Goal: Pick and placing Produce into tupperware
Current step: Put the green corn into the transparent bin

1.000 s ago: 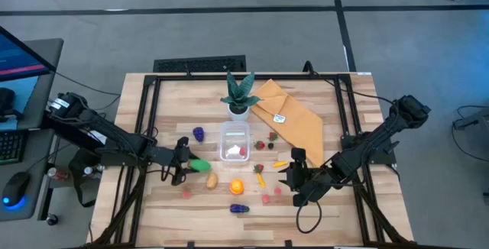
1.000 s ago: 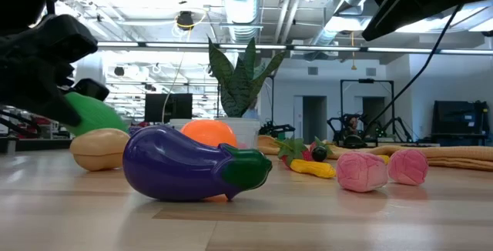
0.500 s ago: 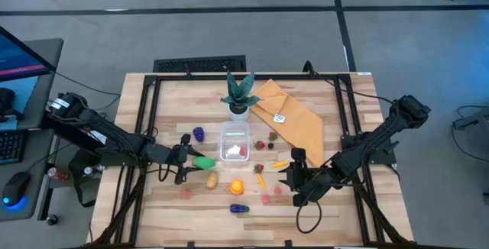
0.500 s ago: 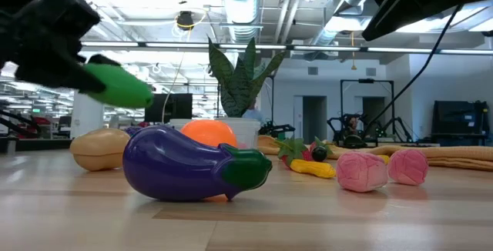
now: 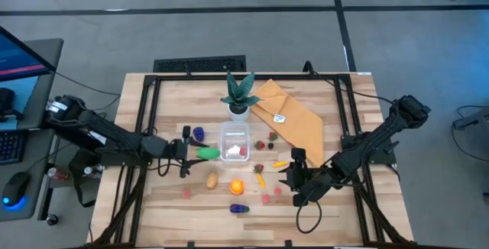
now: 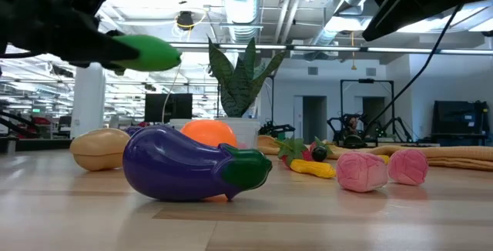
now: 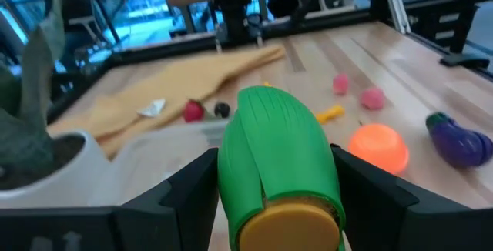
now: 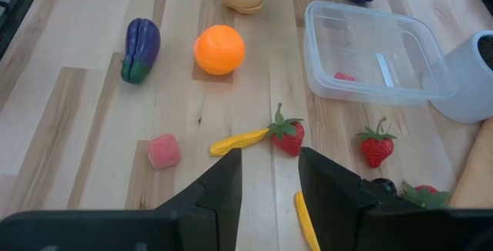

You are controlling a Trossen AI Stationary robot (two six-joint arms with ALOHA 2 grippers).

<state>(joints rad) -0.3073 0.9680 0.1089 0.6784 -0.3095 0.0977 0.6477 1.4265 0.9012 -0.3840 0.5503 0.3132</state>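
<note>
Pincer (image 5: pixel 189 150) on my left arm, clamped on the green ribbed toy vegetable (image 5: pixel 206 153), has lifted it rightward to the clear rectangular plastic tupperware's (image 5: pixel 234 131) left edge; release seems next

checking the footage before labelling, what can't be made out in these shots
- Tupperware: low view, mostly hidden behind the orange and eggplant.
- Red piece in the tupperware: right wrist view, blurred by the wall.
- Left hand: low view, cut off by the edge, holding the green vegetable.
- Right hand: grips nothing.
</note>
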